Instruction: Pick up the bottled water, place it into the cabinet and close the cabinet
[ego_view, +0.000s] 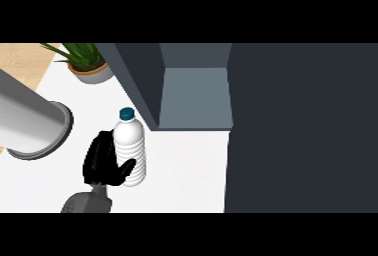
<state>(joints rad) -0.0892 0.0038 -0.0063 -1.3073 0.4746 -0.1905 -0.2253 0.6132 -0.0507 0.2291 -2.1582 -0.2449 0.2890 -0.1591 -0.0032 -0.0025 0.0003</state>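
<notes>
One bottled water (131, 150) gripped by hand (100, 161); one cabinet (193, 95)

Hand (102, 161) at lower left, fingers curled, thumb out.

Even, bright light on the flat white counter top (177, 170); no glare; the dark slate-grey open cabinet (295, 125) reads dim, its interior slightly paler.

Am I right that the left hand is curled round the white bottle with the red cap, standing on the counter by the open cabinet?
Not quite: the cap is dark teal, not red, as the head view shows. The rest holds: the left hand curls round the white bottle, standing on the counter by the open cabinet.
</notes>
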